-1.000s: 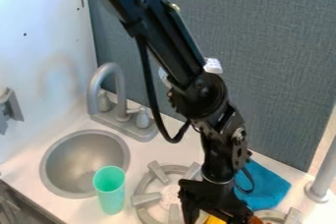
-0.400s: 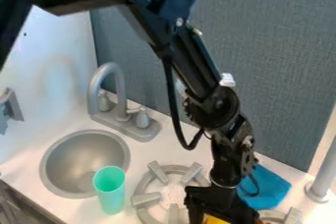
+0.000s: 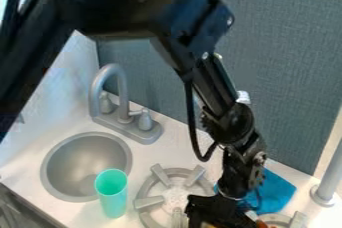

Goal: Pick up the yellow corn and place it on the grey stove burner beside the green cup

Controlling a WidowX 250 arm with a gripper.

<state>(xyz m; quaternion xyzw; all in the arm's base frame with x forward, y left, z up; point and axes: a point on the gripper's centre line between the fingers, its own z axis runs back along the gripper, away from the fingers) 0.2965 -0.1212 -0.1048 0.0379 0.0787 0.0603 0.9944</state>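
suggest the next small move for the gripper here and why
Probably closing the fingers: the gripper is open and low, close beside the burner with its raised grey prongs, and an orange thing is right next to it.

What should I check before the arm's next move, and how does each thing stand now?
1. Cup upright: ok, it stands by the sink.
2. Cup apart from the gripper: ok, part of the left burner shows between them.
3. Blue cloth in full view: not ok, the arm hides part of it.
4. Gripper off the cloth: ok, it is down in front of it.
5. Gripper holding something: cannot tell.
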